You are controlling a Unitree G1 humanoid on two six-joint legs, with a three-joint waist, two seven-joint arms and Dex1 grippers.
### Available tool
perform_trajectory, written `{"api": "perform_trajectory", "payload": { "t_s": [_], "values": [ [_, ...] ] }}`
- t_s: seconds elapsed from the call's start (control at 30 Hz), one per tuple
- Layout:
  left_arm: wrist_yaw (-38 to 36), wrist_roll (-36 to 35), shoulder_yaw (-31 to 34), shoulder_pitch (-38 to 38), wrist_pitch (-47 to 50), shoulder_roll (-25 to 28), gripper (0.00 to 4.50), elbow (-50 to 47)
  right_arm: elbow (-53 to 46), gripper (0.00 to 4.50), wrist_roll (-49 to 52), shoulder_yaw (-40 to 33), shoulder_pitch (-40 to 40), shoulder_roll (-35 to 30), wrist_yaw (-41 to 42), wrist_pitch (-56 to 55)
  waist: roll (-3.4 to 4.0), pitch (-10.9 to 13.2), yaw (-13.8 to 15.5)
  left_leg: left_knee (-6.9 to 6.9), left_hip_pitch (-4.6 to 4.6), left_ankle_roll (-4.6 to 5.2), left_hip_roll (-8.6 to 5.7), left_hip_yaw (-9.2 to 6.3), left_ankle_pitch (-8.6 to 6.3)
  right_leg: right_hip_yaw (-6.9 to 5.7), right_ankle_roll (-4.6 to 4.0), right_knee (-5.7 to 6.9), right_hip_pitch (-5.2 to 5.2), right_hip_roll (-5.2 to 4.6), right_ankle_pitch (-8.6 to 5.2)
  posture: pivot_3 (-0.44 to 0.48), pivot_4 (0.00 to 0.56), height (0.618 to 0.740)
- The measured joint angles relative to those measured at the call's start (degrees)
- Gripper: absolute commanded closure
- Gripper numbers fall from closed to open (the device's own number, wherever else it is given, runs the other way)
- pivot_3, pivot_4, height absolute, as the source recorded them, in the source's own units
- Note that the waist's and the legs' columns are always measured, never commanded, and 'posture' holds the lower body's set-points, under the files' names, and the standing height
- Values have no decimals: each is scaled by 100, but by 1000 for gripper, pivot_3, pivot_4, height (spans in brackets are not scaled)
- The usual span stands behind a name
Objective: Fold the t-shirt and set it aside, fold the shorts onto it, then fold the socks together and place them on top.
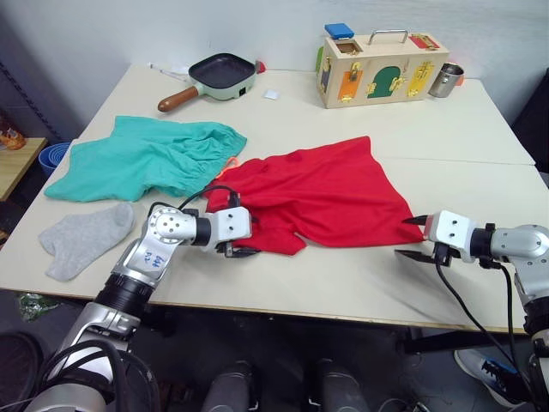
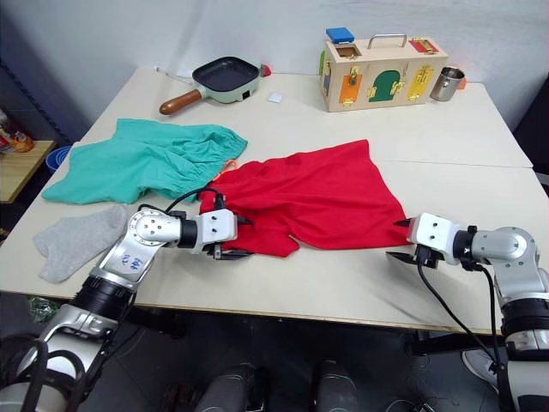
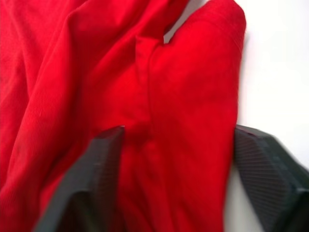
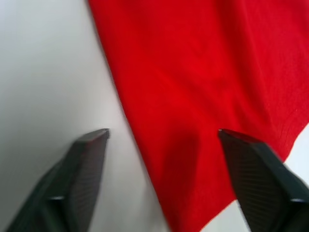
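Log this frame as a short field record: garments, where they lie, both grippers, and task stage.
t-shirt: spread unfolded, mid-table
shorts: unfolded, to the shirt's left, waistband beside the shirt's edge
socks: near the front edge, left of the left arm
left gripper: open, fingers on either side of a bunched shirt edge
right gripper: open, at the shirt's right corner, cloth between the fingers
back of table: pan, toy box, metal cup
stage: no fold made yet
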Motion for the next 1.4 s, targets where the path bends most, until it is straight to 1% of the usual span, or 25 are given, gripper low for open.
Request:
{"api": "perform_trajectory", "payload": {
  "t_s": [0.23,0.27,0.3,0.33,0.43,0.53,0.63,0.77,0.87,0.97,1.1,1.13,1.2,1.3,1.4],
  "values": [
    [-351,-26,-60,-103,-165,-70,3937,243,416,4311,115,69,-233,45,507,56,0,0,-14,-1,0,-3,0,-1,3,-2,0,0,-1,2,0,0,150,740],
    [-438,-57,-53,-86,-162,-68,4259,244,472,4500,122,72,-264,55,572,69,0,0,-16,-1,0,-3,0,-1,3,-2,0,1,-1,2,0,0,150,740],
    [-507,-109,-29,-62,-161,-62,4481,245,508,4500,128,76,-309,58,627,100,0,0,-21,-1,-1,-3,0,-1,3,-2,0,1,-2,2,0,0,150,740],
    [-564,-165,1,-49,-147,-60,4481,243,540,4500,133,76,-345,58,661,155,0,0,-23,-2,-1,-3,0,-2,3,-2,0,1,-3,2,0,0,150,740],
    [-1027,-631,165,87,129,8,4481,195,559,4500,238,50,-401,57,846,338,0,0,-33,-8,-4,-6,3,-4,4,-4,0,6,-7,5,0,0,150,740],
    [-1523,-1141,443,191,366,254,4481,-11,531,4500,487,0,-397,27,1231,581,-1,3,-36,-8,-16,-9,8,-9,4,-9,0,6,-13,11,0,0,150,740],
    [-1905,-1844,940,198,870,569,4481,-450,85,4500,1023,-155,-226,-235,1892,1234,1,4,-24,-6,-24,-9,7,-24,4,-18,0,1,-13,9,0,0,150,740],
    [-2171,-2401,1359,192,1778,1042,4481,-756,-573,4500,1494,-384,16,-747,2095,2100,2,4,-27,-5,-29,-11,6,-37,3,-27,0,-5,-10,5,0,0,150,740],
    [-2193,-2510,1384,170,2406,1291,4481,-728,-940,4500,1662,-454,206,-863,2091,2475,1,4,-29,-8,-30,-12,6,-40,2,-30,0,-5,-10,6,0,0,150,740],
    [-1764,-2393,1389,87,2584,1163,4481,-374,-1168,4500,1682,-448,426,-749,1985,2609,1,4,-18,-7,-32,-12,3,-38,2,-30,0,-3,-12,6,0,0,150,740],
    [-1549,-2232,1349,123,2546,1009,4481,-202,-1331,4500,1660,-449,560,-592,1708,2685,0,5,-18,-2,-60,-11,3,-39,4,-36,0,1,-37,9,0,0,150,740],
    [-1507,-2186,1334,154,2512,1007,4271,-202,-1379,4500,1646,-449,591,-562,1657,2678,0,5,-18,-2,-60,-12,3,-38,4,-36,0,1,-37,10,0,0,150,740],
    [-1100,-1893,1263,194,2390,898,3837,-6,-1511,4500,1531,-448,685,-423,1378,2632,0,5,-12,-1,-59,-13,3,-38,5,-38,0,1,-35,13,0,0,150,740],
    [-388,-1628,1284,337,2275,636,2931,300,-1542,4500,1349,-444,755,-162,878,2523,-3,6,-14,3,-63,-12,3,-37,7,-36,0,3,-37,13,0,0,150,740],
    [-181,-1634,1470,496,2201,631,2039,129,-1599,4500,1292,-450,774,-68,624,2451,-4,7,-15,3,-62,-12,4,-38,7,-35,0,4,-37,12,0,0,150,740]
  ]
}}
